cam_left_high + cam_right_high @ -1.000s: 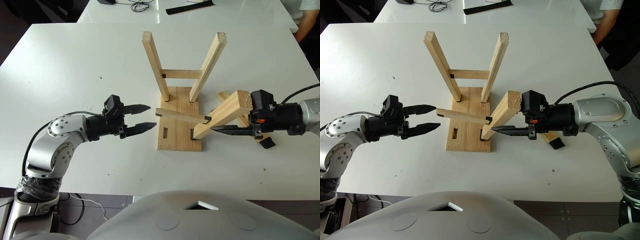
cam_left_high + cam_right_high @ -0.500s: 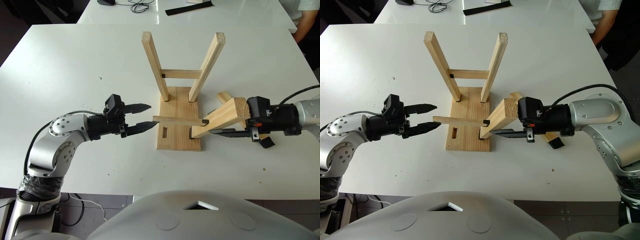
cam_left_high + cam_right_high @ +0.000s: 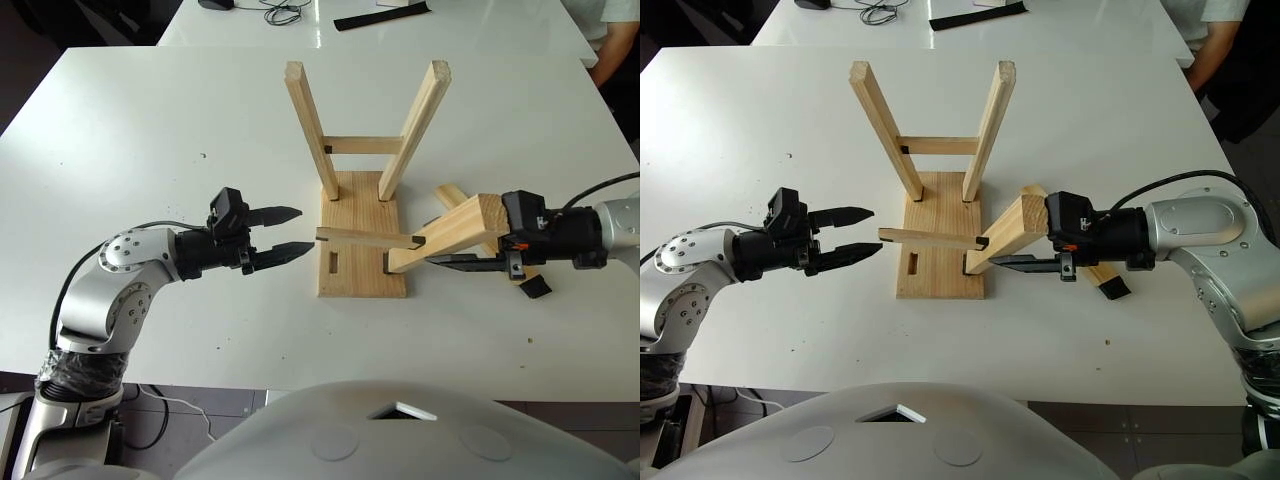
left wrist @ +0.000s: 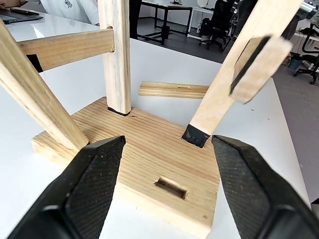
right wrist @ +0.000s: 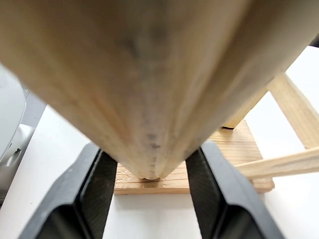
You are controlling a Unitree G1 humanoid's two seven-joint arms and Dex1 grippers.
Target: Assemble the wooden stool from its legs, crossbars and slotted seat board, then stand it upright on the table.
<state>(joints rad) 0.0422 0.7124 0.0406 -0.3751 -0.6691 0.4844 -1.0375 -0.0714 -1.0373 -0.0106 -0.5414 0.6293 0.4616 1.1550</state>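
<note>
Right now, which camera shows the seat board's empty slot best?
The left wrist view: the slot sits close and unblocked. The eye views show it small, from above. In the right wrist view the held leg hides it.

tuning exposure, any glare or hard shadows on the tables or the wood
Left eye view: a bright sheen on the glossy far white table, none on the matte near white table, only soft shadow around the slotted wooden seat board. Right wrist view: the held pale wooden leg looks shaded.
</note>
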